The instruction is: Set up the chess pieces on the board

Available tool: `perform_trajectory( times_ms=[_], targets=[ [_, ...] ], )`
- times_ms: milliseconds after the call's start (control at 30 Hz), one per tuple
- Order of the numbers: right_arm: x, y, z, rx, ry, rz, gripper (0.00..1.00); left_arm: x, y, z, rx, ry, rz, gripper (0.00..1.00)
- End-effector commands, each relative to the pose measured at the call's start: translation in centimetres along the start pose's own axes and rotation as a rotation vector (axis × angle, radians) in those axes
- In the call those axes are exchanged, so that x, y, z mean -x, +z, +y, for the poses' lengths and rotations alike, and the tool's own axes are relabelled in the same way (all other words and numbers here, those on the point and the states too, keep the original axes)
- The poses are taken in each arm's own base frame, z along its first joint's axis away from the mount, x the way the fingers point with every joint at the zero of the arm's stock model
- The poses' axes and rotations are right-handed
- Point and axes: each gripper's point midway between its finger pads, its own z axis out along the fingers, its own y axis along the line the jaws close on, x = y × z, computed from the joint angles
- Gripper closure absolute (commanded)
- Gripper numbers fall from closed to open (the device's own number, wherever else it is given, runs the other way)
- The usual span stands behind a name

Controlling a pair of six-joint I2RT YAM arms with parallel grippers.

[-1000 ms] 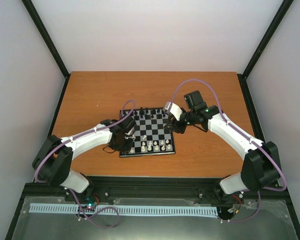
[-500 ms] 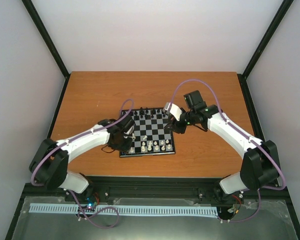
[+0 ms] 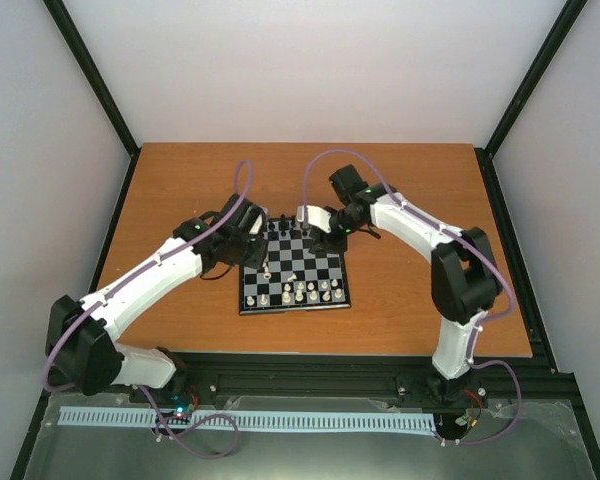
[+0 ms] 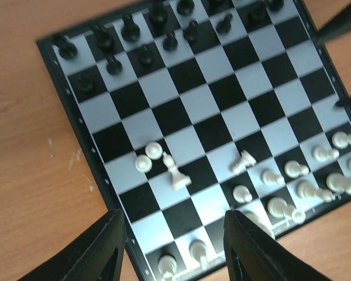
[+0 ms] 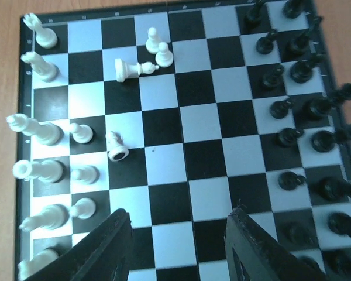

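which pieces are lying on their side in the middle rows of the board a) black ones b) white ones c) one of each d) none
b: two white pieces lie toppled on the chessboard, while the black pieces are grouped at their own edge.

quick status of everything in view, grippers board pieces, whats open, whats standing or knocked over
left gripper: open, empty
right gripper: open, empty
board: lying flat, middle squares mostly bare
black pieces: standing, two rows at one edge
white pieces: mostly standing near the opposite edge
fallen white piece: lying on its side
tipped white piece: knocked over, base showing
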Motion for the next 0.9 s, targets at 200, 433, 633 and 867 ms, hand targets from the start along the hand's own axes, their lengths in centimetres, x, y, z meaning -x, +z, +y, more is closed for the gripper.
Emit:
perform_trajectory(
  times_ms=[200,433,633,867],
  targets=[
    [-1.1,6.4,1.0,0.134,-0.111,0.128,0.57,3.8,-2.1,5.8,0.026,-0.171,-0.194,0.50],
    [-0.5,8.4,2.4,0.215,-0.113,0.154,0.57,3.3,-2.1,6.5,0.038,-0.193,-0.195,0.50],
    [-0.3,8.6,3.5,0.240,-0.121,0.181,0.57,3.3,-2.0,6.4,0.029,-0.195,-0.192,0.50],
    [-0.5,8.6,4.9,0.279,-0.126,0.227,0.57,3.1,-1.8,6.3,0.027,-0.197,-0.180,0.50]
  ],
)
